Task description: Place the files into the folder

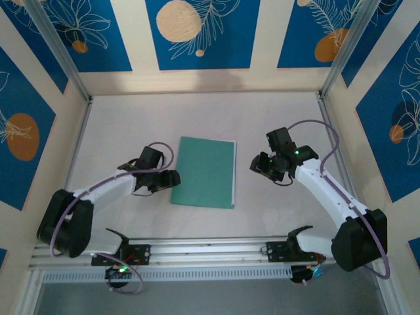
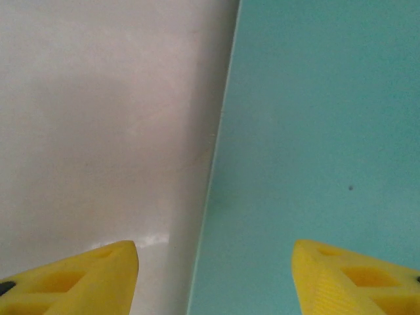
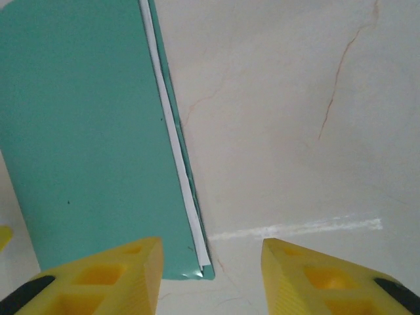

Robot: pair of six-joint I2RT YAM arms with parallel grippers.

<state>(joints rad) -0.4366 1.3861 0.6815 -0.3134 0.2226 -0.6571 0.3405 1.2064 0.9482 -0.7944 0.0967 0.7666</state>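
Yellow plastic left fingers are sitting in the lower corners of the left wrist view, and we are seeing them standing well apart with nothing between them. One is hanging over the pale, faintly veined table. The other is hanging over the thin teal-green card folder, whose long left edge is running up between them.

Yellow right fingers are likewise standing spread and empty, poised over bare table just beside the folder's long right edge. One corner of the folder is showing in the gap below them. Along that edge we are noticing a narrow white strip of the paper files peeking out between the two green leaves, and this side is facing the right arm.

From above, we are finding the folder lying flat and closed in the middle of the table, between the two arms. Its long axis is running from the near edge toward the far wall, with the far end leaning slightly to the right. The left fingers are sitting just beside its left edge, while the right fingers are hovering apart from its right edge.
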